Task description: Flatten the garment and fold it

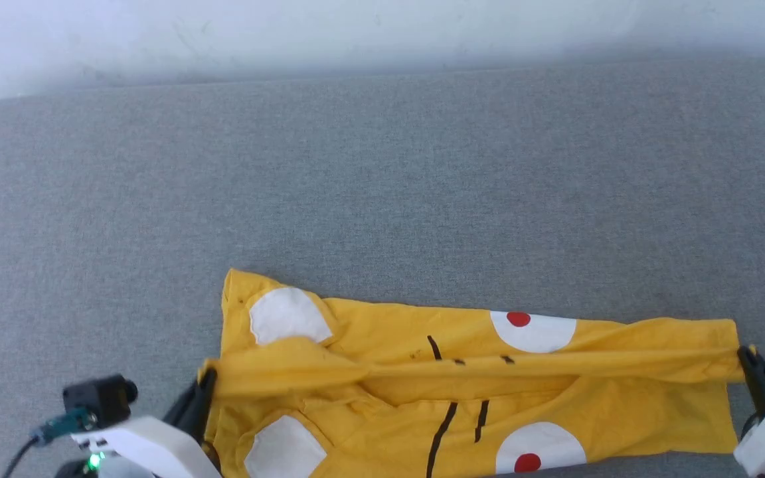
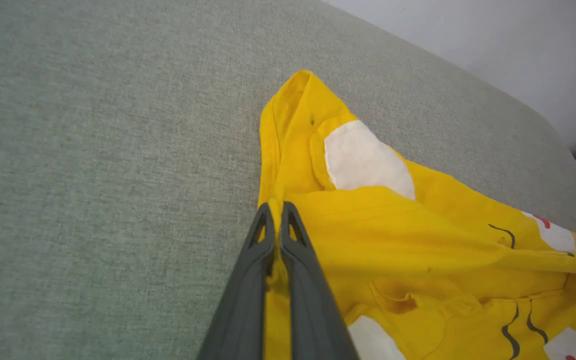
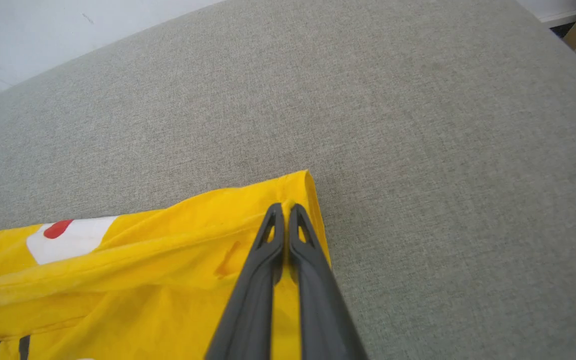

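At near edge of grey upholstered bench (image 1: 382, 186): garment (image 1: 422, 372) lies part-folded, pulled taut sideways | left claw (image 1: 206, 385) clenched on left edge, right claw (image 1: 746, 355) clenched on right hem | handling: likely light, limp, wrinkles easily; grip at seams and corners

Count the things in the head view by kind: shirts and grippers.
Shirt: 1
Grippers: 2, left gripper and right gripper, each shut on a shirt end
Total: 3
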